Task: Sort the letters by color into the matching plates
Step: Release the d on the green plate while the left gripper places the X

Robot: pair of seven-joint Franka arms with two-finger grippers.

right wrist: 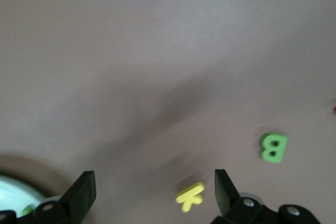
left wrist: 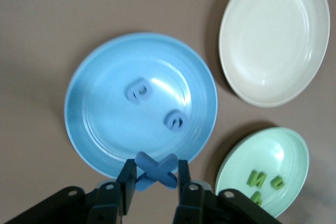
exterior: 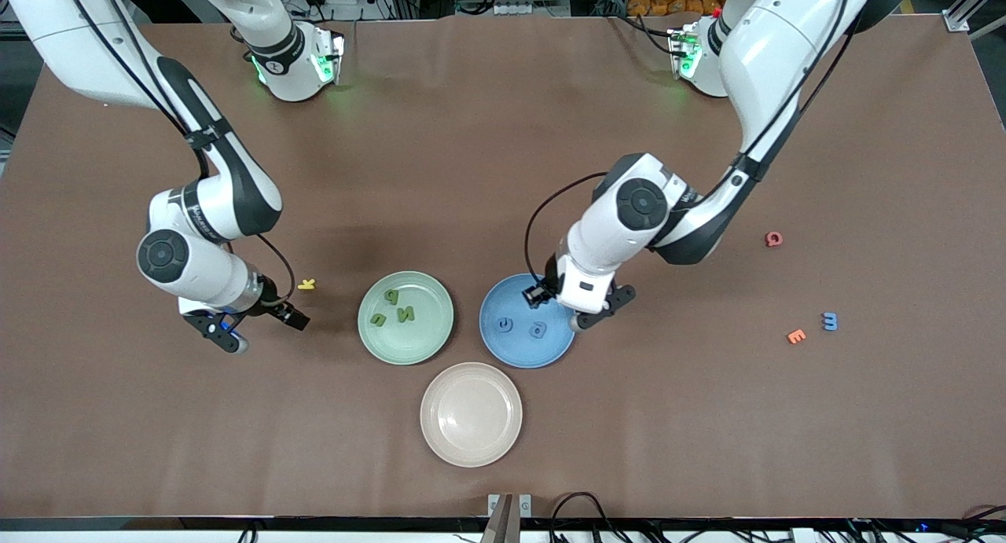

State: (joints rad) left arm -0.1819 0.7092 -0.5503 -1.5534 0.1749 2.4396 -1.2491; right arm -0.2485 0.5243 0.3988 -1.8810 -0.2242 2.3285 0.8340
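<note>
Hovering over the blue plate [exterior: 525, 346] rim in the front view, left gripper [exterior: 559, 301]; right gripper [exterior: 259, 323] over bare table beside yellow K [exterior: 306, 284]. From the left wrist: fingers [left wrist: 126, 182] clamped on blue X [left wrist: 156, 170], two blue letters [left wrist: 138, 89] on the plate just past the fingertips. From the right wrist: fingers [right wrist: 84, 192] spread wide, yellow K between them, green B [right wrist: 274, 147] past the tips.

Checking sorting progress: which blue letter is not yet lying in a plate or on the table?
The blue X, clamped in the left claw over the blue plate's rim.
</note>
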